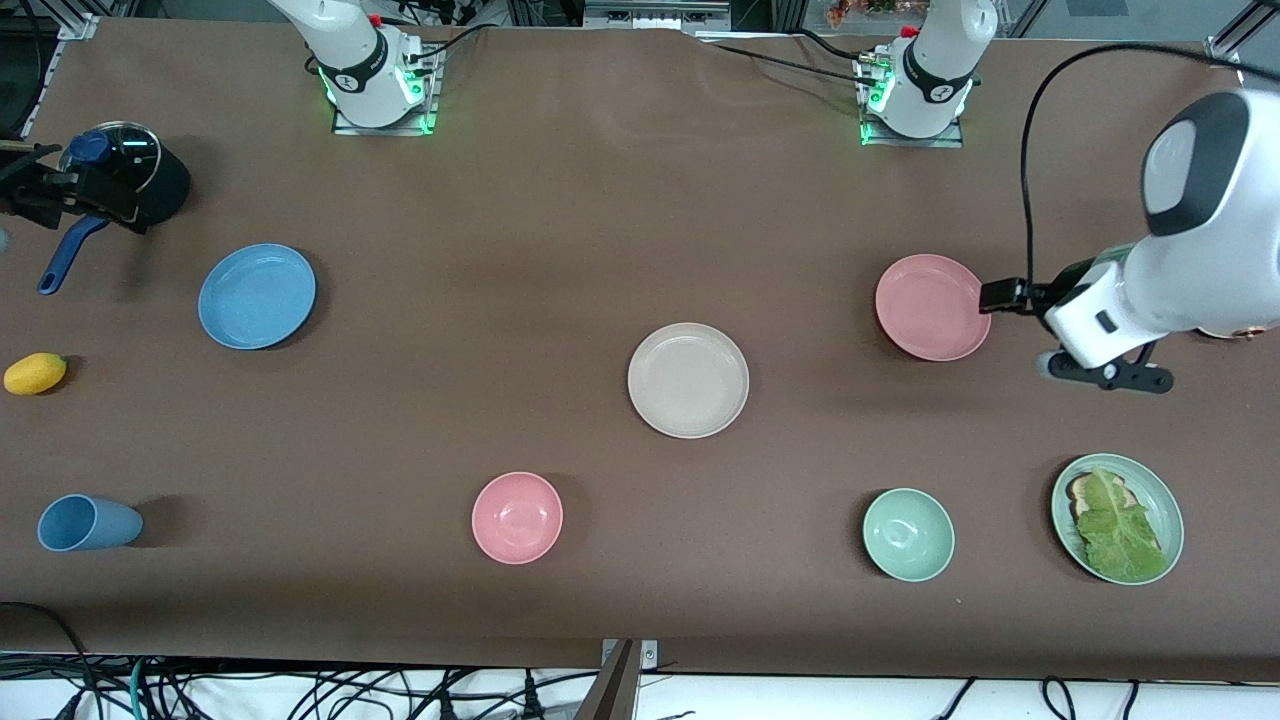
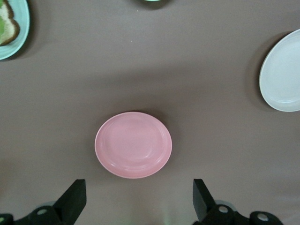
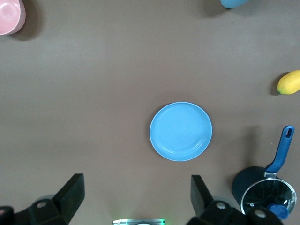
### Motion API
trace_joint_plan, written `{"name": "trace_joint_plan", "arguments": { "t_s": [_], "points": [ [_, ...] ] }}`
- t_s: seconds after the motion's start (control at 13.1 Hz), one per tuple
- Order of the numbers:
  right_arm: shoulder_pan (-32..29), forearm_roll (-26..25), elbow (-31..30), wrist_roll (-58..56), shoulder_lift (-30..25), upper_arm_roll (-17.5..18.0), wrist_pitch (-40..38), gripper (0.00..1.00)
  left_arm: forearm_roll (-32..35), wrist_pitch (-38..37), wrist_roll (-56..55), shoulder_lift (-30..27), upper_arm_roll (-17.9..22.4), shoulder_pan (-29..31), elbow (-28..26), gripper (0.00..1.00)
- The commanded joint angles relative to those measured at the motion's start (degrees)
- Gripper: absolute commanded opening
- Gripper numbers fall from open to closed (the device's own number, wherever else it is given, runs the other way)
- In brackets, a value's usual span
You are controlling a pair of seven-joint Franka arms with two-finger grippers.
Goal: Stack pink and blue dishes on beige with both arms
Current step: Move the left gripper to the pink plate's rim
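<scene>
The beige plate point(image 1: 688, 380) lies mid-table, empty. The pink plate point(image 1: 932, 306) lies toward the left arm's end, and the blue plate point(image 1: 257, 296) toward the right arm's end. My left gripper point(image 1: 1003, 296) hangs high beside the pink plate. In the left wrist view it point(image 2: 139, 187) is open and empty above bare table next to the pink plate point(image 2: 133, 144), with the beige plate point(image 2: 283, 72) at the frame's edge. My right gripper point(image 1: 40, 195) hovers by the pot. In the right wrist view it point(image 3: 136, 180) is open and empty, well above the table beside the blue plate point(image 3: 181, 131).
Along the edge nearer the front camera are a blue cup point(image 1: 88, 523) on its side, a pink bowl point(image 1: 517, 517), a mint-green bowl point(image 1: 908, 534) and a green plate point(image 1: 1058, 515) with toast and lettuce. At the right arm's end sit a dark lidded pot point(image 1: 150, 185) and a yellow fruit point(image 1: 35, 373).
</scene>
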Motion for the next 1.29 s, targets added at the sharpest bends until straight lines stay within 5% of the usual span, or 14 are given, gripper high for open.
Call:
{"name": "trace_joint_plan", "arguments": {
  "t_s": [0.0, 0.3, 0.61, 0.84, 1.22],
  "points": [
    [-0.39, 0.19, -0.2, -0.08, -0.77, 0.18, -0.58, 1.0, -0.18, 0.47, 0.9, 2.61, 0.3, -1.6, 1.21, 1.0],
    [-0.39, 0.19, -0.2, -0.08, -0.77, 0.18, -0.58, 1.0, -1.67, 2.73, 1.07, 1.22, 1.87, -0.73, -4.38, 1.0],
    [-0.39, 0.19, -0.28, 0.0, -0.77, 0.09, -1.02, 1.0, -7.54, 22.05, 11.15, -10.82, 8.46, -1.25, -28.19, 1.0],
    [-0.39, 0.89, -0.2, 0.0, -0.77, 0.09, -1.73, 1.0, -13.36, 29.71, 22.93, -13.29, 13.56, -1.42, -37.52, 1.0],
    [-0.39, 1.24, -0.2, 0.09, -0.86, 0.09, -2.34, 1.0, -17.66, 41.14, 31.2, -16.28, 15.51, -1.34, -48.87, 1.0]
  ]
}}
